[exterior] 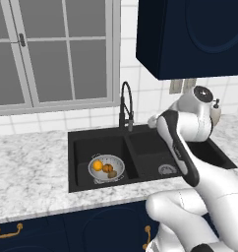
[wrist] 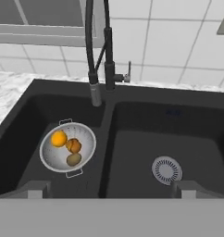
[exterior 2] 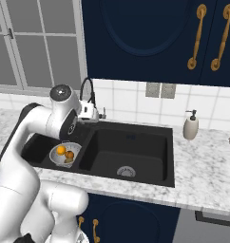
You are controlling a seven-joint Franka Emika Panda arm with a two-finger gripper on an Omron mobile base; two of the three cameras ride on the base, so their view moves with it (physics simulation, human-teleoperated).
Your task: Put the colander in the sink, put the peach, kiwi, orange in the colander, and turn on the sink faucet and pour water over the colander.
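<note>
The colander (wrist: pixel 67 147) sits in the left basin of the sink (wrist: pixel 132 115), and all three fruits are inside it: the orange (wrist: pixel 59 138), the peach (wrist: pixel 74 146) and the kiwi (wrist: pixel 73 159). So the filling part looks done. The step in hand seems to be the sink faucet (wrist: pixel 107 55), which must be turned on so water falls on the fruit. No water is coming out.

The faucet stands at the back edge of the sink, about where the two basins meet. Its small lever (wrist: pixel 127 74) sticks out to the right of the black stem, and its spout end hangs near the wall between the basins, not right over the colander.

The hand (wrist: pixel 109 189) hangs above the front edge of the sink, wide open and holding nothing. The faucet is well ahead of it, and the colander is below and to its left. Next, I think the hand must go forward to the lever and push it, and the spout may need swinging left.
</note>
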